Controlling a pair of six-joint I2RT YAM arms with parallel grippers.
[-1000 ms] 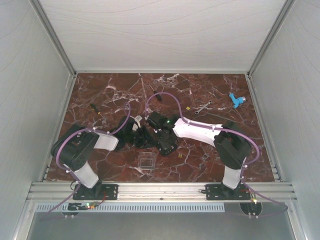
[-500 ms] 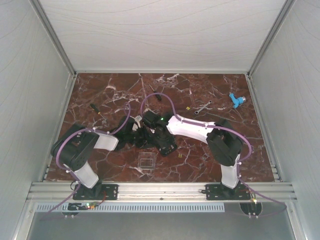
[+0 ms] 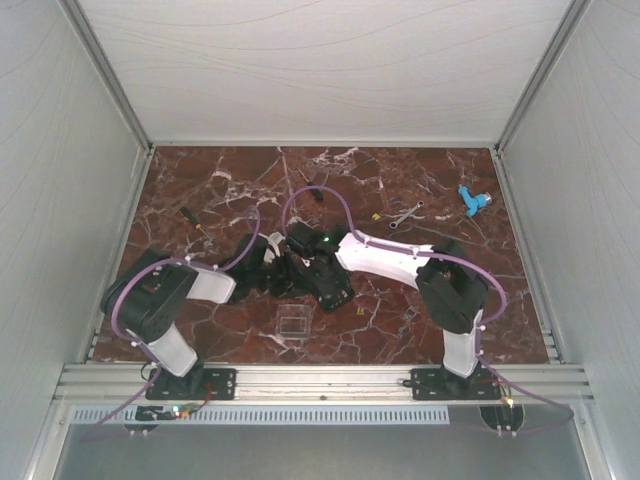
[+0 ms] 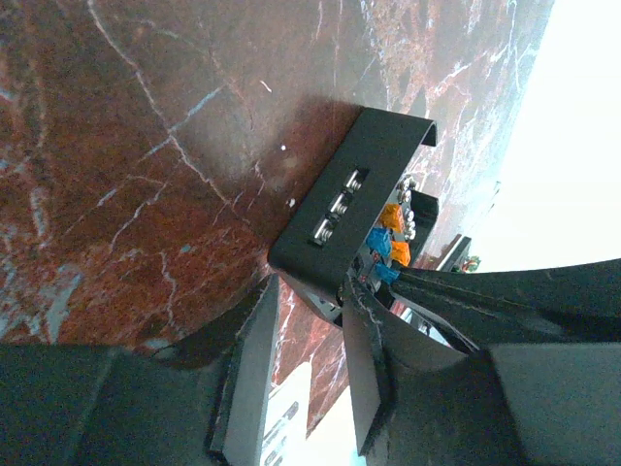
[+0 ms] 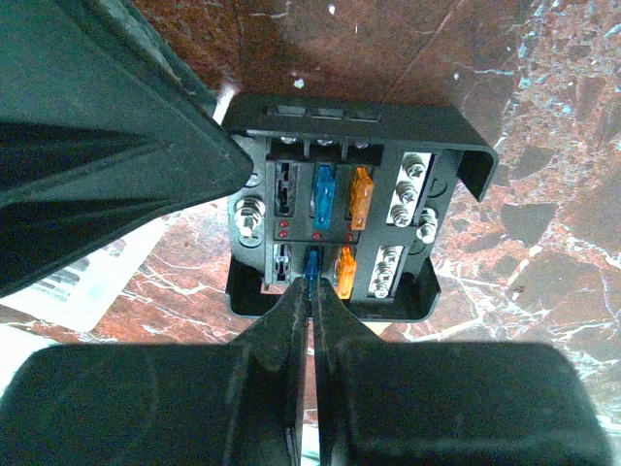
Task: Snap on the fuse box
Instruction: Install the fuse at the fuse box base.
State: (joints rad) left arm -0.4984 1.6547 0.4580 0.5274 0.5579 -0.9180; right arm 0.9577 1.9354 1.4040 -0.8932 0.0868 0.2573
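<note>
The fuse box [image 5: 349, 209] is a square black box lying face up on the marble, with blue and orange fuses in its slots and screw terminals on its right. My right gripper [image 5: 312, 280] comes in from the right side. It is shut, its tips pinching the top of a blue fuse [image 5: 311, 260] in the lower row. My left gripper [image 4: 309, 291] grips the fuse box [image 4: 335, 209] at one corner, a finger on each side of its wall. In the top view both grippers meet mid-table and cover the box.
A clear square lid [image 3: 292, 323] lies just nearer than the grippers. A black screwdriver [image 3: 190, 217] is at the left. A wrench [image 3: 405, 213] and a blue part [image 3: 475, 200] lie at the back right. Grey walls enclose the table.
The right arm has swung left, bringing its wrist closer over the box and against the left gripper. The left arm has stayed where it was.
</note>
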